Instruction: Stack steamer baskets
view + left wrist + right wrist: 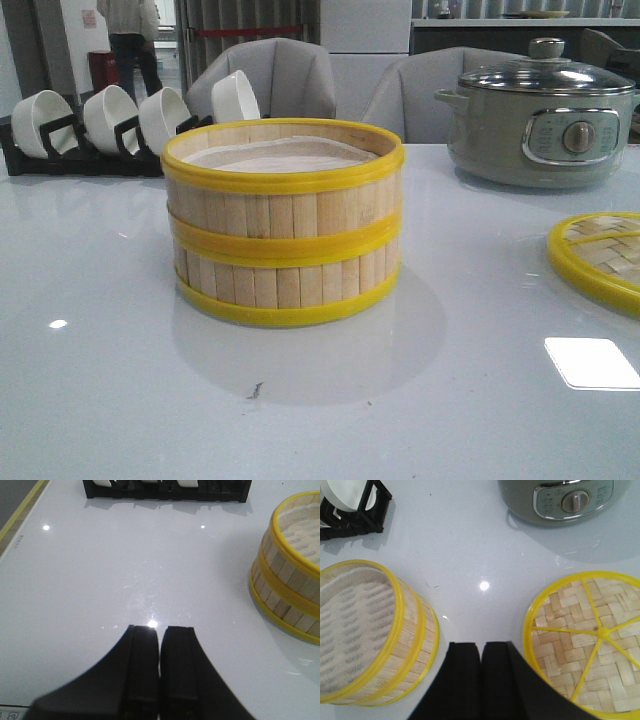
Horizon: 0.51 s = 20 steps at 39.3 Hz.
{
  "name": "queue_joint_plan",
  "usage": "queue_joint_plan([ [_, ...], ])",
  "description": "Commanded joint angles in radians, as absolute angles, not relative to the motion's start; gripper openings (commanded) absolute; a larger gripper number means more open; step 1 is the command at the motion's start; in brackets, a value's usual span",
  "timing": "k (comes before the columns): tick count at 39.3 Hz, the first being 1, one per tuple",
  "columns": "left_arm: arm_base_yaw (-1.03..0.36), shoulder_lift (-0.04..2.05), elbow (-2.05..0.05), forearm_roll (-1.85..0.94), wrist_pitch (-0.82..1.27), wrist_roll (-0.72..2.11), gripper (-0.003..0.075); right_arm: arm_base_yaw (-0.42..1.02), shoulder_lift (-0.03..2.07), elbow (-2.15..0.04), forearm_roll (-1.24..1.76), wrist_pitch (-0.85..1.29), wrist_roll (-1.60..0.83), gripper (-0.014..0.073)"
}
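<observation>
Front view: steamer baskets already stacked, job looks done; left hand and right hand clenched, empty.

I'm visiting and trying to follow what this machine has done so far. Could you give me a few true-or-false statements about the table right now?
1. The two round bamboo-slat steamer baskets with yellow rims sit one on top of the other. True.
2. The flat woven-bamboo lid with a yellow rim covers the stack. False: it lies on the table beside the stack, whose top is open.
3. The left pincer grips a basket. False: it is shut on nothing, apart from the baskets.
4. The right pincer is shut and empty. True.
5. The grey-green electric pot with a glass lid stands behind the lid. True.
</observation>
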State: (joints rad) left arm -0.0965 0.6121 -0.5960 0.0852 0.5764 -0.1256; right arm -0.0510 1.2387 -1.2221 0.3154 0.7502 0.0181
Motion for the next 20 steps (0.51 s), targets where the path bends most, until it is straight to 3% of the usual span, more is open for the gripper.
queue_joint_plan([
  [1, -0.097, 0.619, -0.623, 0.084, 0.493, -0.133, 0.0086, -0.048, 1.216, -1.257, 0.320, 0.724, -0.020, 0.0134],
  [7, -0.097, 0.619, -0.623, 0.084, 0.493, -0.133, 0.0086, -0.048, 1.238, -1.257, 0.306, 0.786, -0.077, 0.0355],
  [9, -0.097, 0.619, -0.623, 0.084, 0.493, -0.133, 0.0086, -0.048, 1.249, -1.257, 0.306, 0.810, -0.079, 0.0392],
  [20, -0.097, 0.619, -0.623, 0.084, 0.493, -0.133, 0.0086, -0.049, 1.312, -1.257, 0.277, 0.870, -0.079, 0.0393],
])
